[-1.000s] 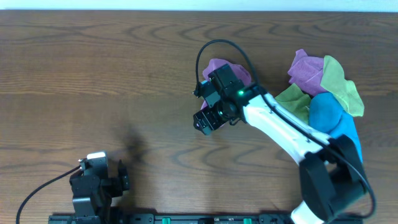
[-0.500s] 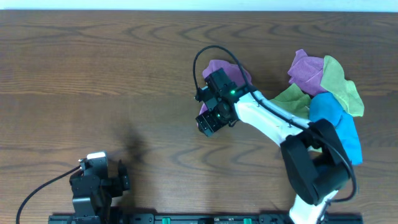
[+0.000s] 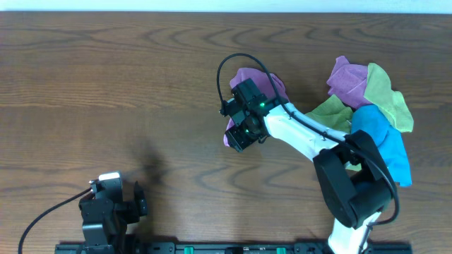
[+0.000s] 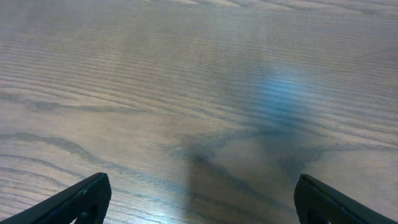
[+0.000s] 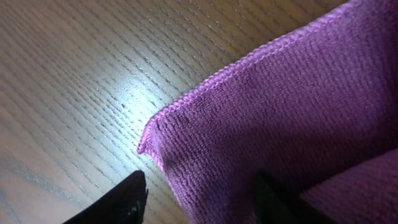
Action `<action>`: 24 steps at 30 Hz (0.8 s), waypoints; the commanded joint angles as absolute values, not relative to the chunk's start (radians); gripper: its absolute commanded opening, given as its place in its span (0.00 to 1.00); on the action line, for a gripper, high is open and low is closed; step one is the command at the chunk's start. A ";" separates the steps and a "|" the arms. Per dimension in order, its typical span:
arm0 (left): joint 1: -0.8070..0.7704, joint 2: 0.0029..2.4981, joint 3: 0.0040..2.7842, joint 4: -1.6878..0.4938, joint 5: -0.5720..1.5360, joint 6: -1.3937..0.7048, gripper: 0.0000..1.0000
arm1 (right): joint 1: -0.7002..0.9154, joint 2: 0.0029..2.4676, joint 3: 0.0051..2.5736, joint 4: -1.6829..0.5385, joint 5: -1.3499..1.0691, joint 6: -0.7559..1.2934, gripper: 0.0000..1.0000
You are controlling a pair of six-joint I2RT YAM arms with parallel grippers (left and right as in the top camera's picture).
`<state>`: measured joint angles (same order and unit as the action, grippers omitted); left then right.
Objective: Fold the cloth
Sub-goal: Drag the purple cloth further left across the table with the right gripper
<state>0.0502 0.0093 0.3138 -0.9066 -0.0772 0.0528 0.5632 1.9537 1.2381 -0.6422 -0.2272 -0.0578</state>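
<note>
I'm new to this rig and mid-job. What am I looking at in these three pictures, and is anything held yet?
Two robot arms work at a wooden table. The wide picture looks down from above; the other two come from cameras on each wrist. The left gripper is parked, open over the table. The right gripper has a corner of the purple cloth between its jaws, not clamped, so nothing is held. A heap of purple, green and blue cloths lies further right.
</note>
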 commanded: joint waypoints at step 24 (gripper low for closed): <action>0.045 0.004 0.298 -0.935 -0.077 0.060 0.95 | 0.826 1.966 1.412 -0.525 -0.341 -0.065 0.01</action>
<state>0.0502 0.0093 0.3138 -0.9070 -0.0772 0.0528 0.7864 1.9572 1.3834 -0.5362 -0.3172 -0.0624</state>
